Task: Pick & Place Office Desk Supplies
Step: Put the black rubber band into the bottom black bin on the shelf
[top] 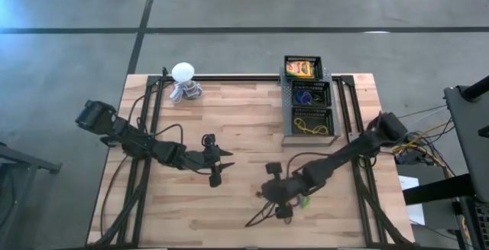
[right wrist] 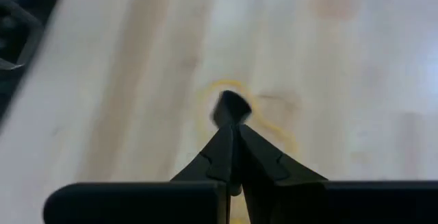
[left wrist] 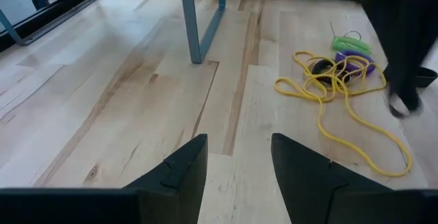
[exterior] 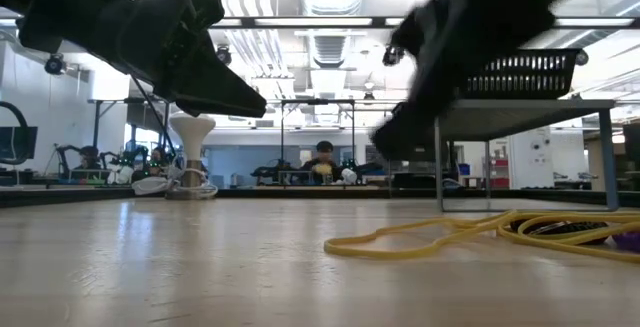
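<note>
A tangle of yellow rubber bands [left wrist: 328,94] lies on the wooden table with a dark ring [left wrist: 319,66], a purple ring [left wrist: 353,62] and a green ring [left wrist: 349,44] among them. The green ring [top: 304,201] also shows in the high view. My right gripper [top: 273,196] hangs shut above this pile, clear of the table in the low view [exterior: 400,142]. My left gripper [top: 218,166] waits open to the pile's left, with nothing between its fingers [left wrist: 238,142]. My right gripper [right wrist: 233,125] is shut, fingers slanting down. A small dark blur [right wrist: 233,105] sits right at its fingertips, with a faint yellow loop [right wrist: 274,131] behind it. Whether that is a held thing or the tips themselves, I cannot tell.
Three black mesh baskets stand at the far right on a metal-legged shelf [left wrist: 191,18], holding a crayon box [top: 300,68], a blue ring [top: 306,95] and rubber bands [top: 312,125]. A white ball-topped object [top: 183,73] stands at the far left. People sit beyond the table [exterior: 322,157].
</note>
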